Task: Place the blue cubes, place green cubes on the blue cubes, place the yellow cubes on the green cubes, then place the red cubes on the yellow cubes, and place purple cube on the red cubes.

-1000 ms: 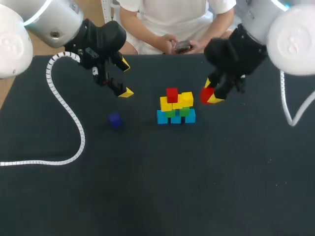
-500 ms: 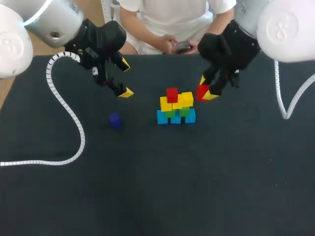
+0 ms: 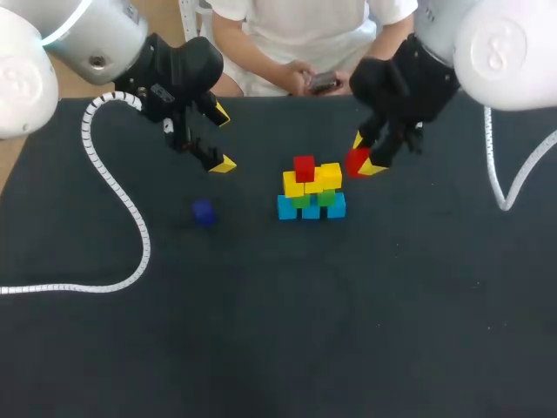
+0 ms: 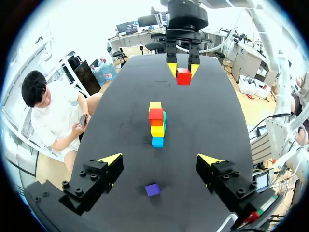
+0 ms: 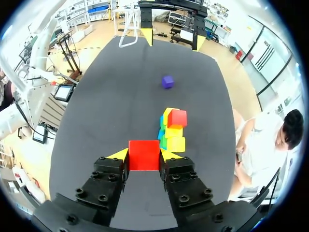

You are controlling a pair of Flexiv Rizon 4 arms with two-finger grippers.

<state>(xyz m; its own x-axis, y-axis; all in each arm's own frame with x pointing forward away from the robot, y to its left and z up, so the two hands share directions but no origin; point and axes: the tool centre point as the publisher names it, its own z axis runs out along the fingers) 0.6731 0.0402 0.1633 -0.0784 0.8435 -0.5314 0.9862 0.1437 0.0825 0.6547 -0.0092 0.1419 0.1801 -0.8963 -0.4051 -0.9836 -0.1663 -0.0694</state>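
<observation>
Over the last second my right gripper (image 3: pixel 364 161) carried the second red cube (image 3: pixel 357 162) leftward and farther off, bringing it in beside the stack (image 3: pixel 311 190). For the last half second it held still there. Its fingers were clamped on that cube from both sides (the right wrist view showed this plainly), just right of the right-hand yellow cube (image 3: pixel 330 174). The first red cube (image 3: pixel 304 167) already sat on the left yellow one, so I judged this as the approach for finishing the red layer. The carried cube had yet to go over the right yellow and be set down. My left gripper (image 3: pixel 220 139) had not moved; it hung at the far left, spread wide with nothing in it. The purple cube (image 3: pixel 203 212) lay alone on the bench (image 3: pixel 365 331), left of the stack, waiting for last.
</observation>
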